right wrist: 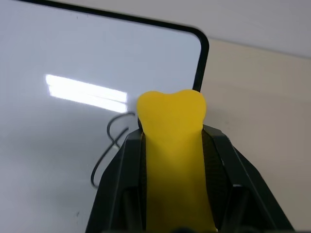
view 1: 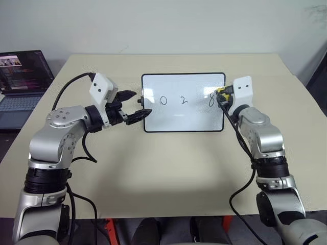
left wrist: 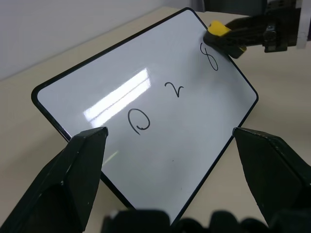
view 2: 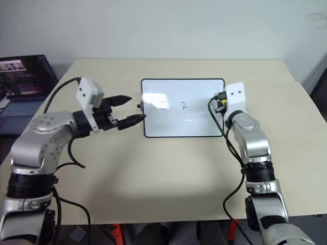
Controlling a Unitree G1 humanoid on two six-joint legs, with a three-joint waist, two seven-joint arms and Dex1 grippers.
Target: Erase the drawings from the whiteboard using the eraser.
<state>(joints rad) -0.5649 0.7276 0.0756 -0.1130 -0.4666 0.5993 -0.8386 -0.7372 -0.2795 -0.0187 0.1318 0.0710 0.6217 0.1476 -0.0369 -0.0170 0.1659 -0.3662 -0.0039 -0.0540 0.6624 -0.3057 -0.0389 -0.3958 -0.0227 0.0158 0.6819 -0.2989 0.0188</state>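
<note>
The whiteboard (view 1: 184, 116) lies in the middle of the beige table, with the drawings "0" (view 1: 163, 100), "2" (view 1: 184, 99) and "8" (view 1: 211, 99) in a row on it. My right gripper (view 1: 220, 96) is shut on the yellow eraser (right wrist: 171, 141). It holds the eraser's tip at the board's right side, right beside the "8" (right wrist: 109, 150). My left gripper (view 1: 139, 103) stands open at the board's left edge, its fingers spread with nothing between them. From the left wrist, the eraser (left wrist: 217, 30) sits at the top of the "8".
An open laptop (view 1: 23, 81) stands off the table's left side. Bare tabletop (view 1: 168, 168) lies between the board and the near edge. Black cables hang from both forearms.
</note>
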